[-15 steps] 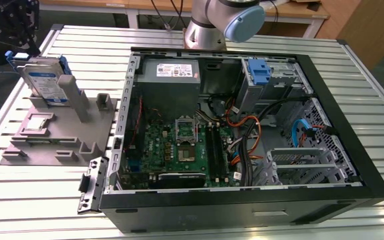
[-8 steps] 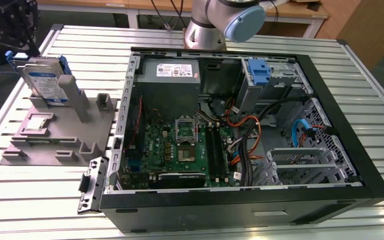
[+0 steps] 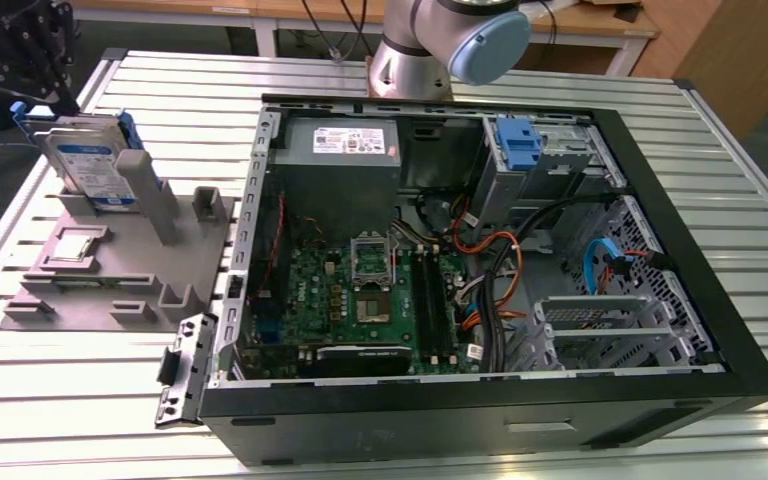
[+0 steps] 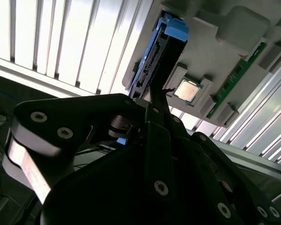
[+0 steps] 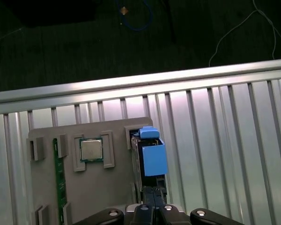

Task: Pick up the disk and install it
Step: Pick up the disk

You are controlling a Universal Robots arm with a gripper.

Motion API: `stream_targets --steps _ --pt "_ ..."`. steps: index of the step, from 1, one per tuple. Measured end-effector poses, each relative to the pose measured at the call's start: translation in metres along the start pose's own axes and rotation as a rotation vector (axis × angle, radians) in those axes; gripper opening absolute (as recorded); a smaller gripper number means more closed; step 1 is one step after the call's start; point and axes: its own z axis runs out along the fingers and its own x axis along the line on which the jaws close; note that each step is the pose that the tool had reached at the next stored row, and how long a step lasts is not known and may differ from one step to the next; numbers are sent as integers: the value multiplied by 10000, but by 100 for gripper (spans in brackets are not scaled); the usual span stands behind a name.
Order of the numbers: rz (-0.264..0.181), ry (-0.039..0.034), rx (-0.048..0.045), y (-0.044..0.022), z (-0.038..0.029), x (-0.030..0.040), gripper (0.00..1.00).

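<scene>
Open computer case (image 3: 491,425): circuit board (image 3: 357,290) on its floor, grey box (image 3: 344,150) and blue bracket (image 3: 518,145) along its far wall. Beside the case, the grey holder (image 3: 104,290) carries the disk (image 3: 88,160) upright in a slot, plus a chip (image 5: 91,150). Gripper (image 5: 152,191) hangs at the disk's top edge, jaws together; contact cannot be told.

Grey post (image 3: 155,195) just beside disk (image 3: 91,165), case (image 3: 491,412) open from above

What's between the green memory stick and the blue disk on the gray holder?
A silver processor chip sits between the memory stick and the disk, in a pocket of the holder, in the first wrist view.
</scene>
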Motion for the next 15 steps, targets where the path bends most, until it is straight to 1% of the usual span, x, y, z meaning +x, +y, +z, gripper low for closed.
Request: stream_targets --steps 15 --pt "-29 2 -2 0 9 1 10"
